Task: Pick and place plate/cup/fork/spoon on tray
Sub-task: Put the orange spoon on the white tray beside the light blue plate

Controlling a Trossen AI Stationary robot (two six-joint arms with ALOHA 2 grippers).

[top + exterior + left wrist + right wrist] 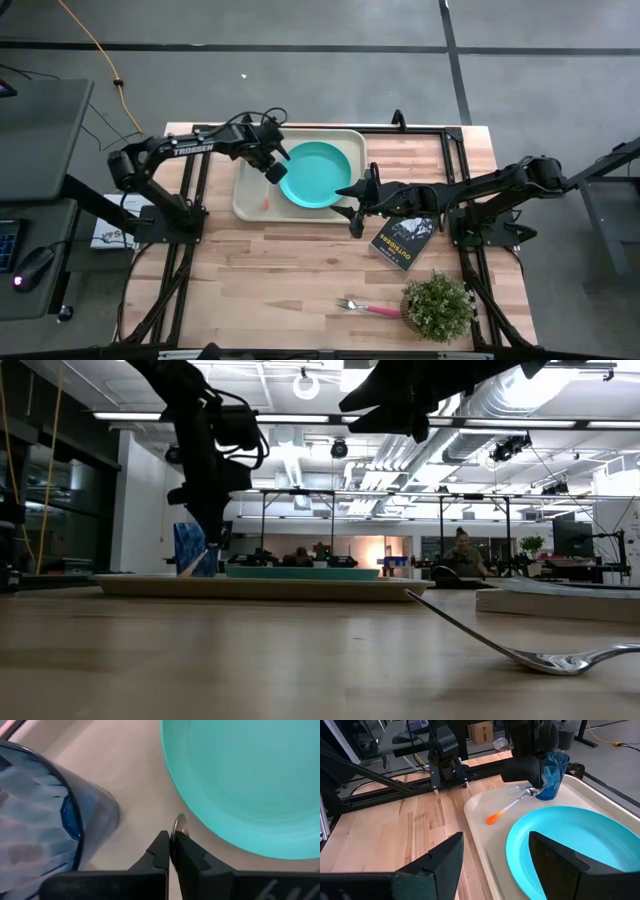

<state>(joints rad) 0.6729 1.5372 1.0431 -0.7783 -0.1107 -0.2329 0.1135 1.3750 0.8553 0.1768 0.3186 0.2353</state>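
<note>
The cream tray (250, 190) lies at the table's far middle. On it rest the turquoise plate (320, 175) and, standing upright, the blue cup (552, 772). My left gripper (171, 845) hangs over the tray between cup and plate, shut on the spoon (512, 806). My right gripper (502, 865) hovers open at the plate's right rim, holding nothing. The fork (365, 308) with its pink handle lies flat on the wood near the table's front edge. My left gripper pinches the spoon's silver bowl end (179, 824) between its two fingertips, coming steeply from above. The spoon slants down away from the fingers. Its orange handle tip (491, 819) is low on the tray floor, next to the plate.
A black book (403, 241) lies on the wood to the right of the tray, under my right arm. A small potted plant (437, 305) stands at the front right beside the fork. Bare wood spreads across the table's front left.
</note>
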